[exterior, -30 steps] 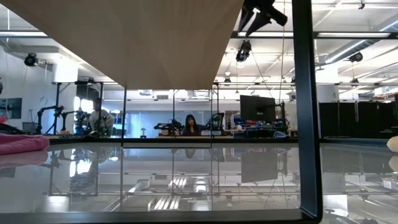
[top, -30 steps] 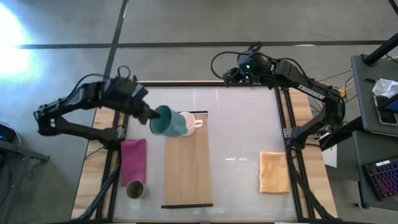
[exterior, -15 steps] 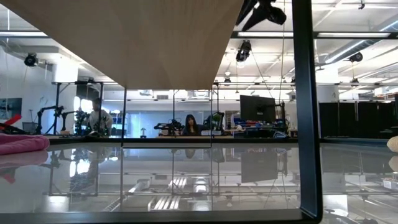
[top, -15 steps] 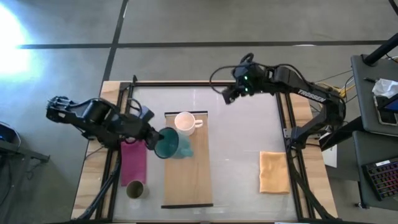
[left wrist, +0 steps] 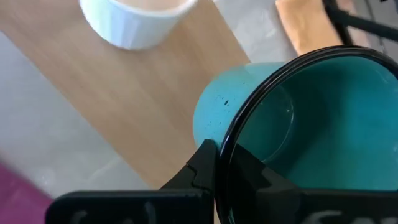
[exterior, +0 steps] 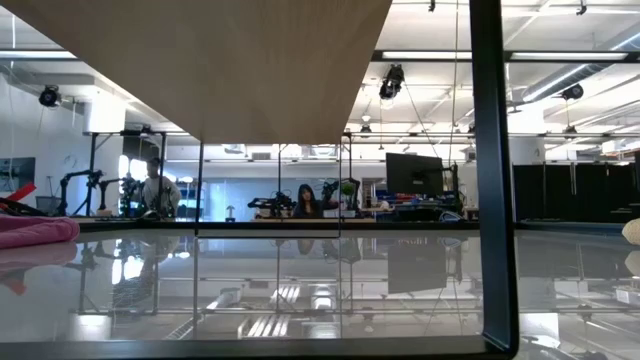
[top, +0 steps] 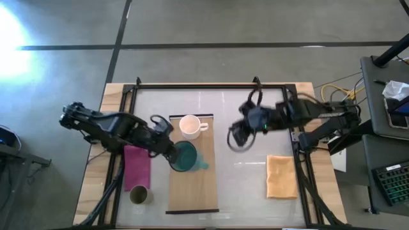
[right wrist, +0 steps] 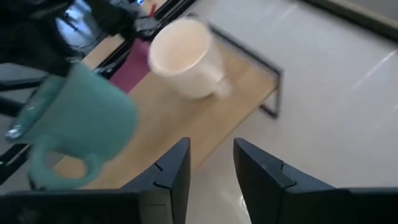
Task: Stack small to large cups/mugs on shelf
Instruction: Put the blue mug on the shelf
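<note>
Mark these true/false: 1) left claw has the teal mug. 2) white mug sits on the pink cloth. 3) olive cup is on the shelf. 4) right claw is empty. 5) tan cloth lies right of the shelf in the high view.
1) True. The left claw is clamped on the rim of the teal mug, one finger inside and one outside.
2) False. The white mug stands upright on the shelf, near its far end; the pink cloth has nothing on it.
3) False. The olive cup stands off the shelf, beside the pink cloth's near end.
4) True. The right claw is open over the table with nothing between its fingers.
5) True. The tan cloth lies to the shelf's right.
</note>
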Motion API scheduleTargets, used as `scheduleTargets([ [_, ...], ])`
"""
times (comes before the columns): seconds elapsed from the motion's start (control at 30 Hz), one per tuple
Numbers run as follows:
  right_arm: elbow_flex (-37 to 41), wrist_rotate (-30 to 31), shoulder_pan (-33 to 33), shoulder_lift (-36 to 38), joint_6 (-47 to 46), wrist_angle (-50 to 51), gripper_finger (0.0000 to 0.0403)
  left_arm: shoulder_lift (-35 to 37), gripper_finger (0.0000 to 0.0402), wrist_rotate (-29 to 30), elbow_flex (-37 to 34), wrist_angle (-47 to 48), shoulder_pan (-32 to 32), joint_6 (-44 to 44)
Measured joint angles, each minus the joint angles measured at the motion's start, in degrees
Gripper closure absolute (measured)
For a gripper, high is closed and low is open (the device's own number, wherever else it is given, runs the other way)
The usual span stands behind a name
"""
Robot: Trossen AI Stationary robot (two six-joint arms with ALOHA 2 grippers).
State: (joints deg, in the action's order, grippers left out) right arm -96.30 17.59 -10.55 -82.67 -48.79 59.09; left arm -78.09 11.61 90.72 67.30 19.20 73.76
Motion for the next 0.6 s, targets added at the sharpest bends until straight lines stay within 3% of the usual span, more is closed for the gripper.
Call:
scheduleTargets([
  [0.23, 8.14, 2.62, -6.75, -0.15, -7.04, -9.69, 0.0291, -3.58, 0.0400, -2.17, 0.39, 0.35, -0.02, 3.93],
  [0.6, 16.66, 1.99, -9.80, -0.13, -8.20, -29.01, 0.0291, -3.94, 0.0400, -1.53, -1.82, 2.76, 0.02, 11.39],
])
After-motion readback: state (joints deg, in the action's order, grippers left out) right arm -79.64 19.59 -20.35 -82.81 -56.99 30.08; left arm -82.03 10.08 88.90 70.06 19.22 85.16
